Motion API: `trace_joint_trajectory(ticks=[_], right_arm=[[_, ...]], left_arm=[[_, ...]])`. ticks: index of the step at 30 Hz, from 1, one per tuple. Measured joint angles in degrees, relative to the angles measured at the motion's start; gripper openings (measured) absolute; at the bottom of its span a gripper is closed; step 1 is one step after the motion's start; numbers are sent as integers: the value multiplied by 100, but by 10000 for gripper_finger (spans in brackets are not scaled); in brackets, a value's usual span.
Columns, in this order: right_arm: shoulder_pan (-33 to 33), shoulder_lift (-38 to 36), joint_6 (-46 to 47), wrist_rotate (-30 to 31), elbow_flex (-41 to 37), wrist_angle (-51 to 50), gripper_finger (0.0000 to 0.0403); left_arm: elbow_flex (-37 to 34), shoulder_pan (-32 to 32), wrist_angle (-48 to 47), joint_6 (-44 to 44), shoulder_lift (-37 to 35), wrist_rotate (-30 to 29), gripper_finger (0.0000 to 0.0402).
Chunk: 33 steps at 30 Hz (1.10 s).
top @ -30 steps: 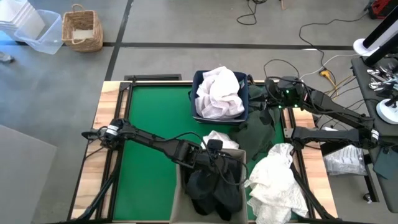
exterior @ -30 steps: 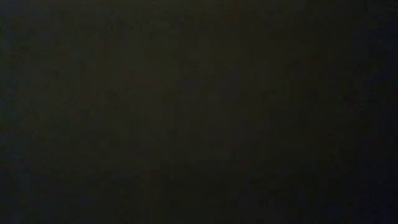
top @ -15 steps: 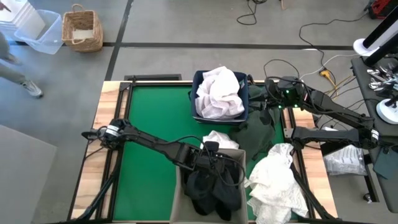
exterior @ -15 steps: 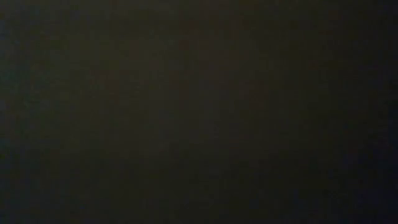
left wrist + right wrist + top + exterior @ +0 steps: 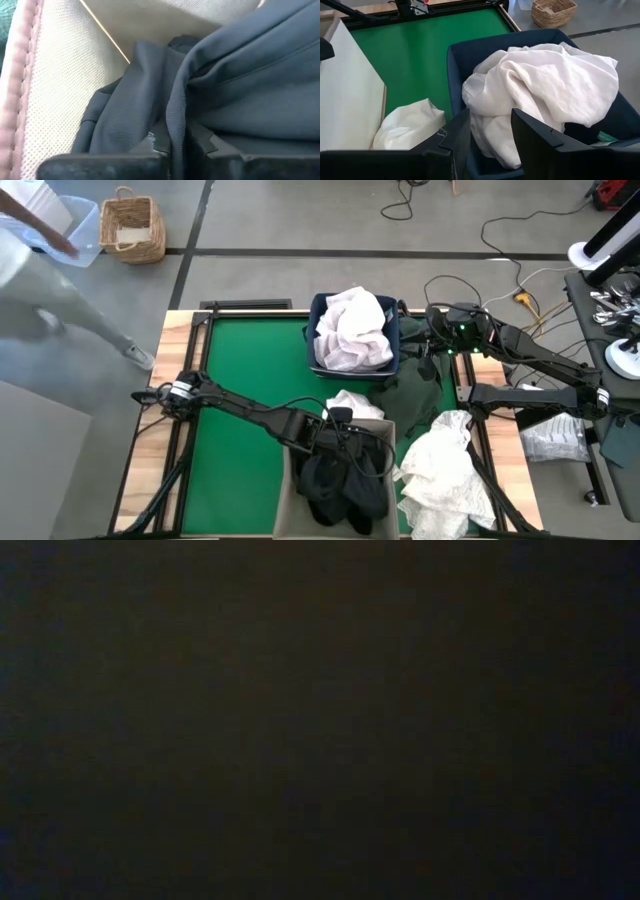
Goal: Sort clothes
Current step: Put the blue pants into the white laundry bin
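My left gripper (image 5: 343, 430) is down in the beige fabric bin (image 5: 290, 480) at the table's near edge, shut on a charcoal grey garment (image 5: 345, 475) that fills the bin. In the left wrist view the grey garment (image 5: 235, 90) lies against the bin's beige wall (image 5: 65, 85). My right gripper (image 5: 490, 135) is open and hovers beside the right side of the navy bin (image 5: 322, 315), touching nothing. White wrinkly clothes (image 5: 352, 328) are heaped in that bin. The low view is dark. My left gripper pinches a raised fold of the charcoal grey garment (image 5: 176, 120) between its two fingers (image 5: 156, 142). The fold runs up from between the fingertips, and the rest of the garment lies in the beige bin.
A small white garment (image 5: 350, 402) lies on the green mat just beyond the beige bin. A large white garment (image 5: 445, 470) and a dark green one (image 5: 415, 385) lie on the table's right side. A person (image 5: 60, 290) moves on the floor past the far left corner.
My left gripper has moved down a little; my right arm has kept still. A person has walked into view on the floor beyond the table's far left corner.
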Motion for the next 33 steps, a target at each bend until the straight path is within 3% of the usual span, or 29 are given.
trace_joint_trajectory(ticks=[17, 25, 33], right_arm=[[1, 0, 0, 2, 1, 63, 151], [0, 0, 34, 2, 4, 203, 145], [0, 0, 59, 2, 7, 195, 161]], left_arm=[[359, -6, -112, -76, 4, -4, 186], [1080, -22, -914, -131, 4, -22, 198], [1170, -42, -1121, -408, 4, -22, 198]])
